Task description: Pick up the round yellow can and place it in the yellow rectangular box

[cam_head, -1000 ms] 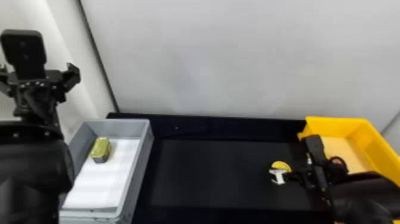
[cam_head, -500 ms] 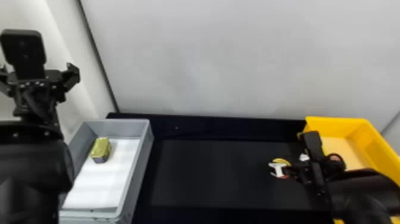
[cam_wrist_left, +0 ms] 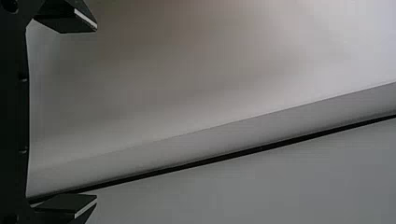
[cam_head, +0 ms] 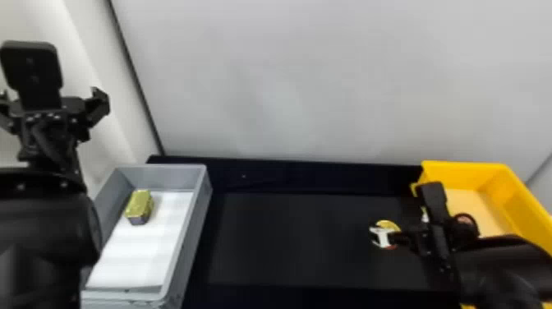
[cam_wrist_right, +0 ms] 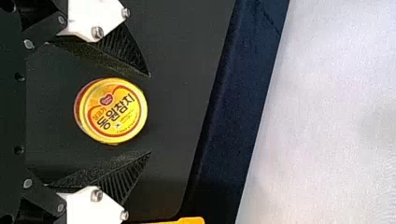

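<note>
The round yellow can (cam_wrist_right: 114, 111) is lying on the black surface (cam_head: 295, 242), near the yellow rectangular box (cam_head: 523, 201). The right gripper (cam_head: 406, 237) has its two fingers wide apart, one on each side of the can, and it holds nothing. The left gripper (cam_head: 50, 94), also spread wide and empty, is beyond the grey box (cam_head: 176, 263), at the far left.

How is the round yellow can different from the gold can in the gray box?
The yellow can is round, but the gold can is blocky. The yellow can is on the black table; the gold can is inside the gray box. Both have yellowish tops.
</note>
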